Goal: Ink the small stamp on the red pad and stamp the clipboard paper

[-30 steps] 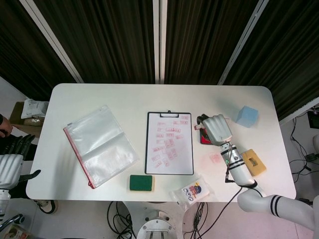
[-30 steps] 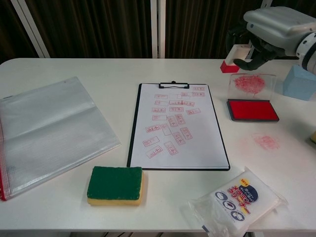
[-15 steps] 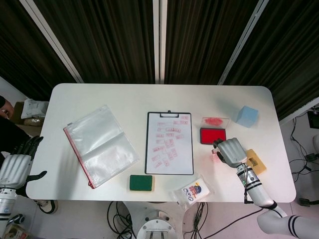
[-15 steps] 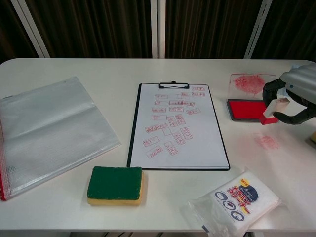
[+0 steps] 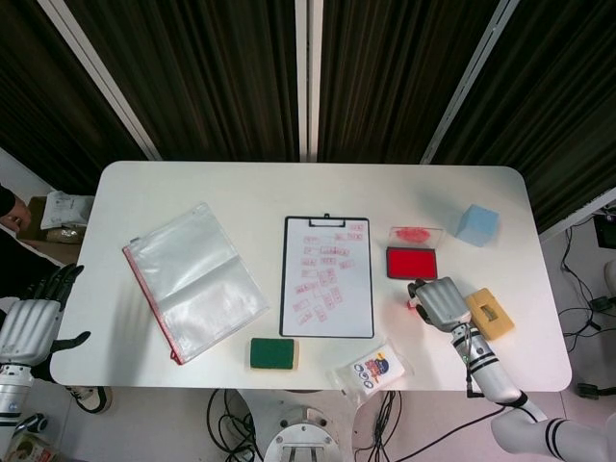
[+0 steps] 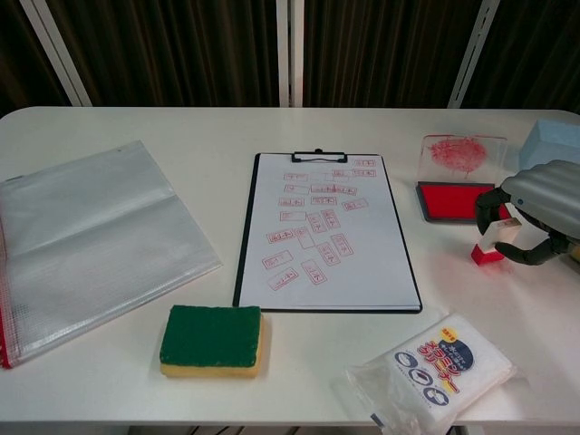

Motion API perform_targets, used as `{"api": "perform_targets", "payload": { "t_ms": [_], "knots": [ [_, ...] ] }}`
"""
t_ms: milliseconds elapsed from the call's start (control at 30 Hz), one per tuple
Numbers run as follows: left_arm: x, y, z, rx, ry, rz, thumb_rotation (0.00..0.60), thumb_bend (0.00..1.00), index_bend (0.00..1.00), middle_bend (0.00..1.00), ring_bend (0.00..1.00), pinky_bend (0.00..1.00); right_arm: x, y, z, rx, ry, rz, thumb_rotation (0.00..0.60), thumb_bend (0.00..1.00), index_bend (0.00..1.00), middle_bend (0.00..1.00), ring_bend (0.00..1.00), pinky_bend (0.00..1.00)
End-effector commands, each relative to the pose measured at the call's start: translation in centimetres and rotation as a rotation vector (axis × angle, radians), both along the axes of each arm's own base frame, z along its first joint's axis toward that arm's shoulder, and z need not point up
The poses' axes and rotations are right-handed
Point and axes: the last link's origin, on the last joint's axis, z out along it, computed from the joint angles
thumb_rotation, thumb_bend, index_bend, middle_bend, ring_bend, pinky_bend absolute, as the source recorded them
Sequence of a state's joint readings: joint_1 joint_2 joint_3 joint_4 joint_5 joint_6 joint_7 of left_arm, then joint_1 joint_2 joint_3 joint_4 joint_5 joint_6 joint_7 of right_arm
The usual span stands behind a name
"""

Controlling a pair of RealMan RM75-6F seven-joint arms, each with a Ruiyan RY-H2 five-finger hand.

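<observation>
One stamp (image 6: 490, 243) in the right hand (image 6: 535, 210), fingers curled around it, low over the table near the red pad (image 6: 462, 201).
Next: lift, ink it, then carry left to the clipboard paper (image 6: 323, 230).

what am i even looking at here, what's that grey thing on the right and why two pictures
Both pictures show one moment from a robot's own two cameras: one on its head looking down, one on its chest looking across the white table. The grey thing is its right robot hand, holding a small stamp beside the open red ink pad. The left robot hand waits off the table's edge, empty. Also on the table: a clipboard with stamped paper, a sponge, a clear folder, a blue box and a wipes packet.
</observation>
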State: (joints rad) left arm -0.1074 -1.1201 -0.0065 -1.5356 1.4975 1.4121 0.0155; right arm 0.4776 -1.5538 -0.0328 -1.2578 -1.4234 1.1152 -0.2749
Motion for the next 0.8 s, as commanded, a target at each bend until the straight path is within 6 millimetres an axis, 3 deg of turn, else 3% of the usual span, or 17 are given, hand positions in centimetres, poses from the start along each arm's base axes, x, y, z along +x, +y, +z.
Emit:
{"api": "perform_targets", "payload": {
  "t_ms": [33,400,800],
  "knots": [
    [-0.04,0.01,0.04,0.000,0.001,0.002,0.600,0.00,0.04,0.07,0.06,0.16,-0.11,0.01,0.02,0.006,0.006,0.003,0.600,0.45,0.83,0.76,0.79,1.00],
    [-0.02,0.02,-0.07,-0.008,0.004,0.003,0.600,0.00,0.04,0.07,0.06,0.16,-0.21,-0.19,0.17,0.018,0.003,-0.003,0.600,0.43,0.63,0.56,0.79,1.00],
    [-0.07,-0.01,-0.02,-0.006,0.004,0.006,0.600,0.00,0.04,0.07,0.06,0.16,-0.25,-0.02,0.25,0.029,0.011,-0.004,0.600,0.41,0.55,0.48,0.78,1.00]
  ]
}}
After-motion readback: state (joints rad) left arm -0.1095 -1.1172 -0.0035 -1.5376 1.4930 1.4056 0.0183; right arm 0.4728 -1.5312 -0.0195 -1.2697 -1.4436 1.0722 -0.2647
